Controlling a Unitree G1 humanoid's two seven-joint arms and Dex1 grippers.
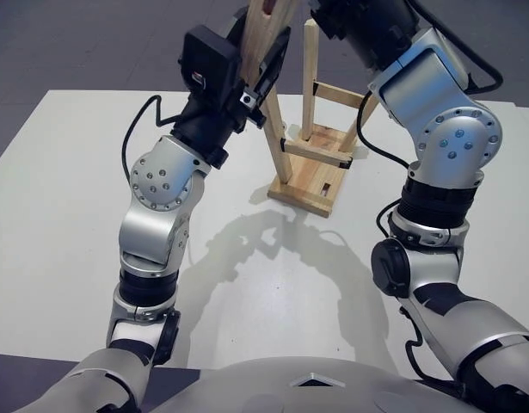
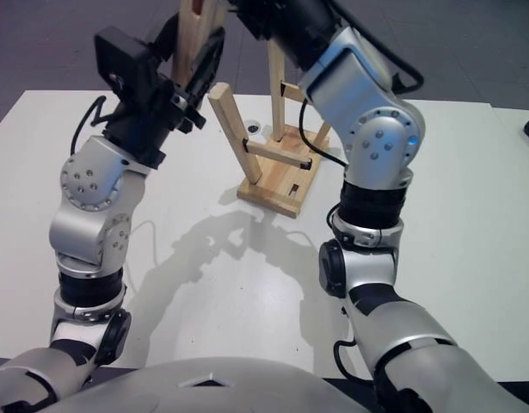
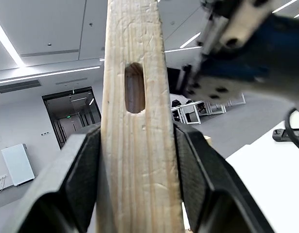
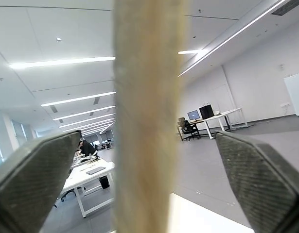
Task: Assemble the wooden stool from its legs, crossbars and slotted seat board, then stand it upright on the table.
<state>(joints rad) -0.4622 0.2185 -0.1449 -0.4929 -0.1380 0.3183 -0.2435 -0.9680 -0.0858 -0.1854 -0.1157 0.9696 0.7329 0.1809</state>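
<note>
left claw (image 3: 138, 187) clamped on rough pale slotted leg (image 3: 139, 136), right claw (image 4: 147, 189) spread wide around same leg (image 4: 147, 97), flat seat board (image 1: 305, 200)

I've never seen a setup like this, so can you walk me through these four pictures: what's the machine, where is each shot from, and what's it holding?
It is a humanoid robot with two arms, each ending in two fingers. The two wide pictures come from cameras in its head, looking down over its arms at a white table. The other two come from a camera on each wrist, looking out between the fingers. On the table rests a half-built wooden stool, seat board down, legs pointing up. The left arm's fingers are closed on a loose wooden leg with a slot in it, lifted above the table. The right arm's fingers are open, with the same leg between them, not touching it.
</note>
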